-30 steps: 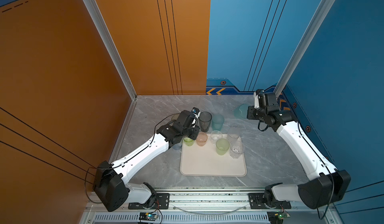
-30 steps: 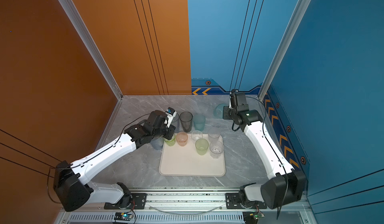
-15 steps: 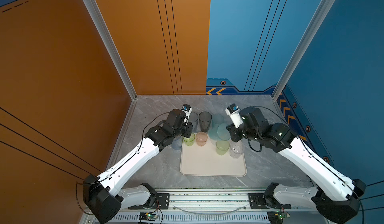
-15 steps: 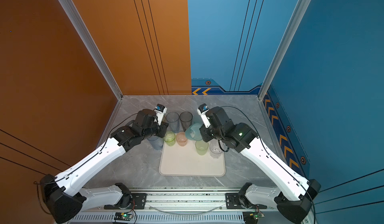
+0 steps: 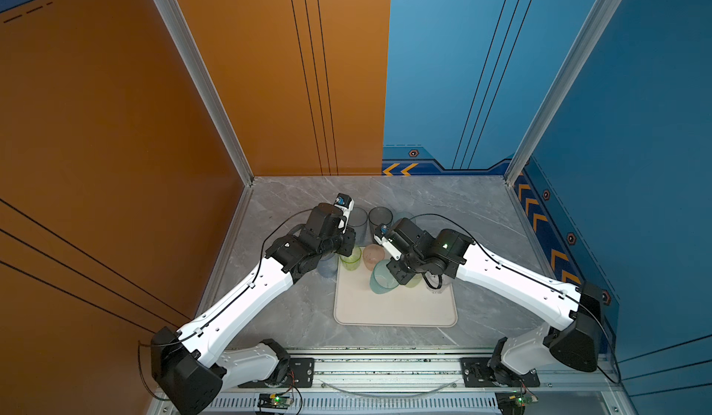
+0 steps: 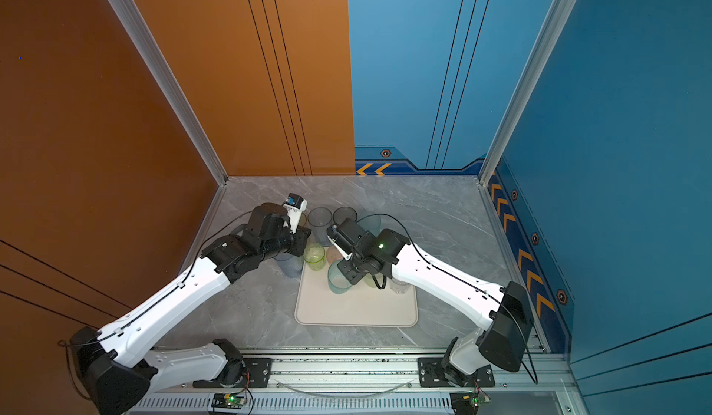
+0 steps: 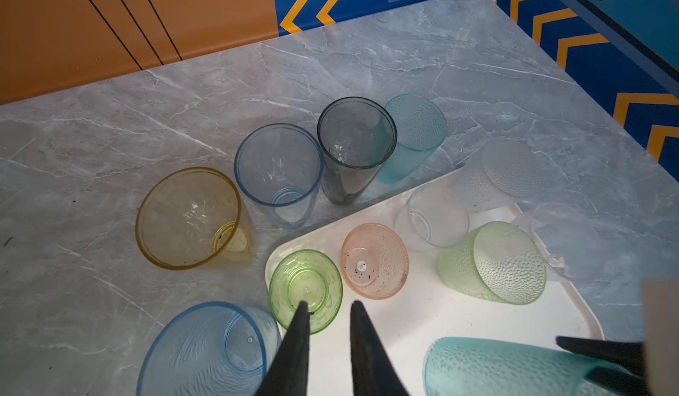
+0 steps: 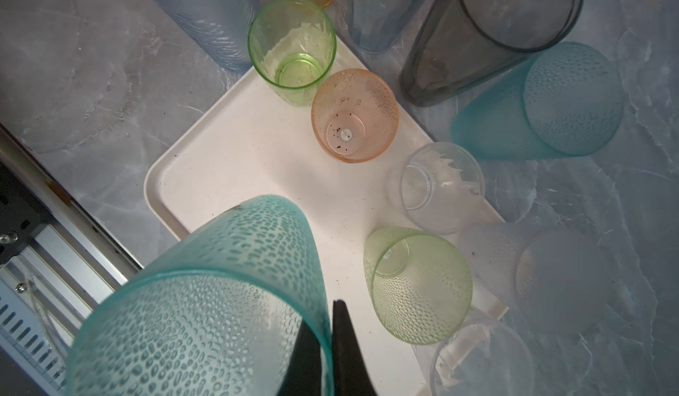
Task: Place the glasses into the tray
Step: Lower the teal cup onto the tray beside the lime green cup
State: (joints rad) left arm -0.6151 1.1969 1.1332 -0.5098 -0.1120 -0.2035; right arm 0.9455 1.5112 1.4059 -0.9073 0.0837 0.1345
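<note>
On the grey worktop (image 5: 462,209) the cream tray (image 5: 393,313) already carries short glasses (image 8: 354,114) along its far edge, while tall glasses (image 7: 354,148) wait just beyond it. My right jaws are pinching the wall of the tall teal tumbler (image 8: 205,302) at its rim, one inside and one outside, and it hangs tilted over the tray. I judge it light, thin and springy, its dimpled skin less slippery than a smooth wall, so the rim is the sensible hold, though it can swing there. My left jaws stand narrowly spread and empty above the small green tumbler (image 7: 305,287) at the tray's corner. A second ago the right arm (image 5: 501,274) was back at the worktop's far right; the left jaws have barely shifted.
</note>
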